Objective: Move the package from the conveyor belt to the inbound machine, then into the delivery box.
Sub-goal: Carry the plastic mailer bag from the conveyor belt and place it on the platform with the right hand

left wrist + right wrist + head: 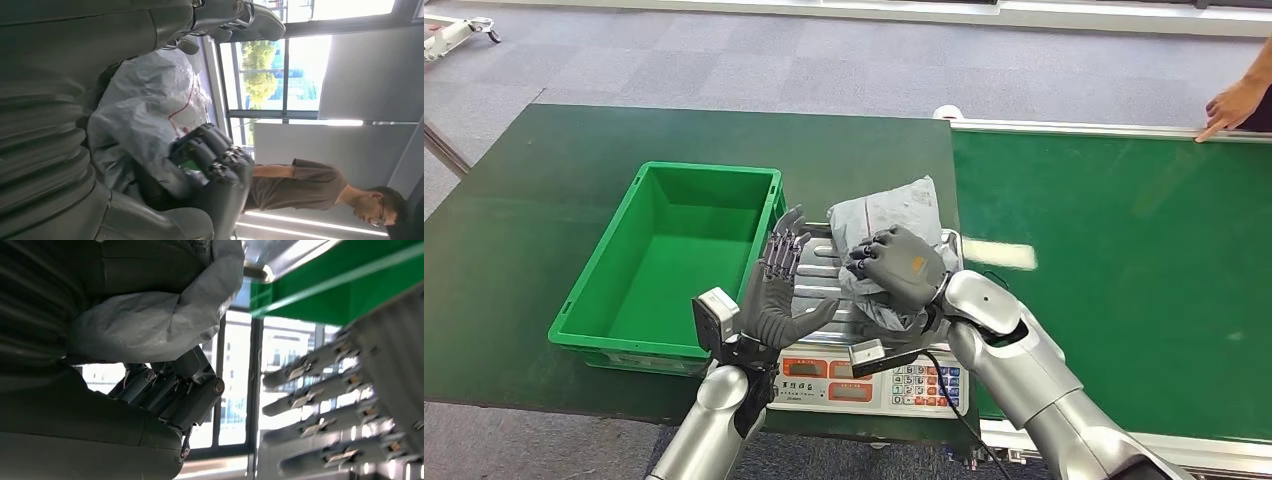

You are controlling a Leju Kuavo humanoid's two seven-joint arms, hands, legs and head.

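Package [886, 215] over scale [869, 380], clutched by right robot hand [902, 265] for weighing. Left robot hand [776, 290] spread, empty, beside scale, poised to receive. Green box [674, 340] left of scale.

A crumpled grey package [145, 115] with a thin red line on it fills the middle, gripped by a dark hand [212, 152] (the right one) at about five o'clock from its centre. A person [320, 192] stands beyond, at four o'clock, before bright windows [272, 60].
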